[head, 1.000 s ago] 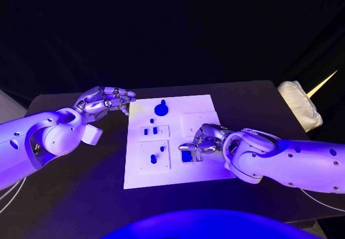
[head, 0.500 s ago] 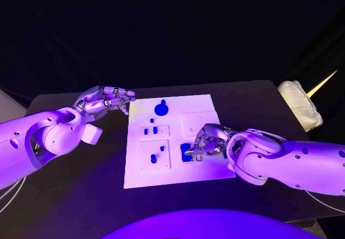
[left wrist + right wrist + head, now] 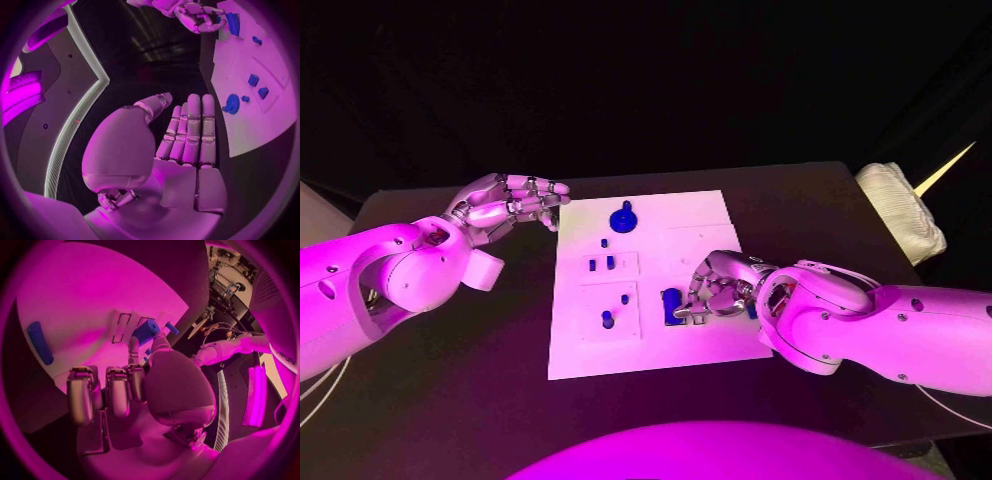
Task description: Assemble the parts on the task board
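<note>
A white task board point(image 3: 711, 215) lies in the middle of a black surface point(image 3: 473, 390), with two white robot arms reaching in from either side.

The right robot hand point(image 3: 714, 288) rests over the board's near right part, fingers curled down. Beside that hand, a blue rectangular part point(image 3: 672, 304) stands on the board, touching or nearly touching the fingers; I cannot tell which.

The left robot hand point(image 3: 506, 204) hovers off the board's far left corner, above the dark surface. Its fingers lie straight and close together, thumb alongside, holding nothing.

On the board, a round blue gear-like part point(image 3: 625, 217) sits near the far edge. Nearer, a small blue peg point(image 3: 604, 242) stands alone, then two small blue blocks point(image 3: 600, 264) side by side in a recessed panel. A further panel holds another upright blue piece point(image 3: 607, 319) and a tiny one beside it.

A folded white cloth point(image 3: 903, 210) lies at the surface's far right corner, well apart from the board.
</note>
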